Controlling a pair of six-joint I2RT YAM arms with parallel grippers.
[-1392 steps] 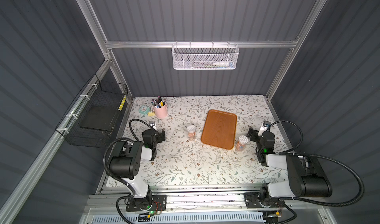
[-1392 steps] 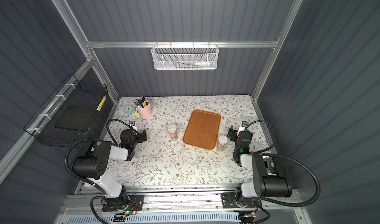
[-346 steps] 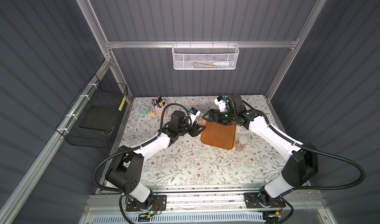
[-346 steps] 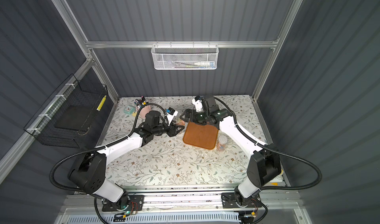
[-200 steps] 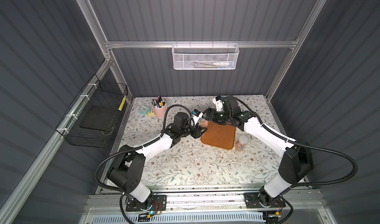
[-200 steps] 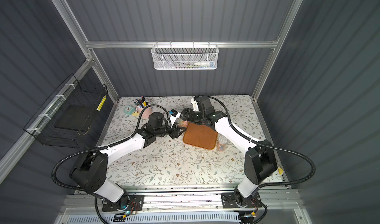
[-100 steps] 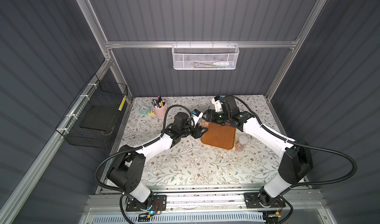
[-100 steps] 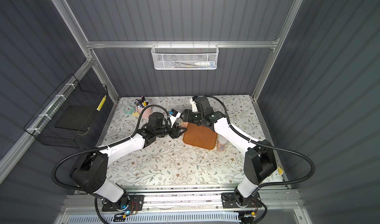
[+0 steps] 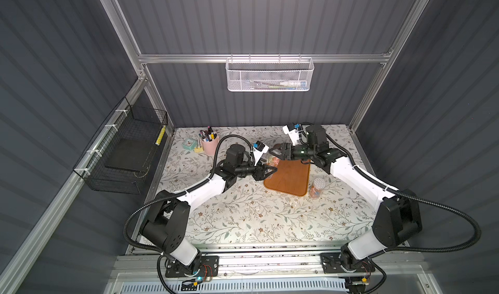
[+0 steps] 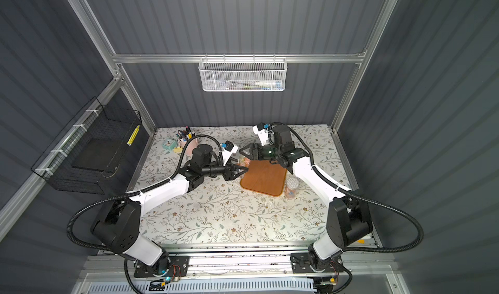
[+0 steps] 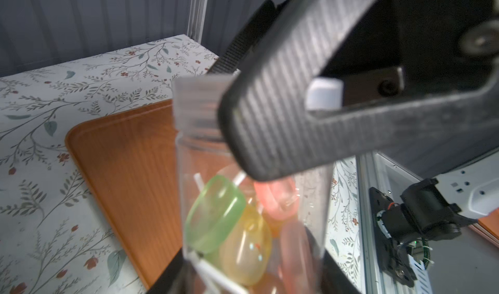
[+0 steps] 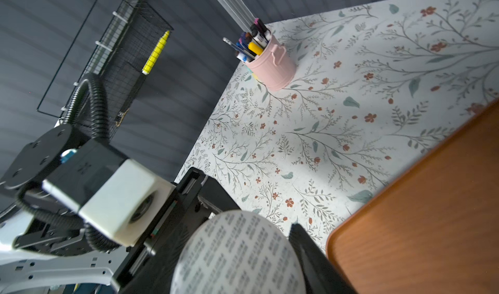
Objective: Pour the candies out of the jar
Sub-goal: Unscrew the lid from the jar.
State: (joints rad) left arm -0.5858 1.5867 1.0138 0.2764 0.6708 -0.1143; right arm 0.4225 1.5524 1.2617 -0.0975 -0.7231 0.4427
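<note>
A black wire basket (image 9: pixel 121 155) on the left wall holds a dark slab and a yellow stick. A pink cup (image 9: pixel 209 147) of pens stands far left on the floral worktop (image 9: pixel 243 211). Over the wooden tray's (image 9: pixel 289 180) far left corner, the left gripper (image 9: pixel 272 169) clamps the clear jar (image 11: pixel 199 149) of candies (image 11: pixel 232 225), which are green, yellow and pink. The right gripper (image 9: pixel 275 152) pinches its lid (image 12: pixel 237 254). A second lidded jar (image 9: pixel 316 188) stands just right of the tray. A white mesh basket (image 9: pixel 270 75) hangs on the grey far wall.

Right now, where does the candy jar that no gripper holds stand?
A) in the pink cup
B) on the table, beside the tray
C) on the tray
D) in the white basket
B: the free jar stands on the table, just off the tray edge.
</note>
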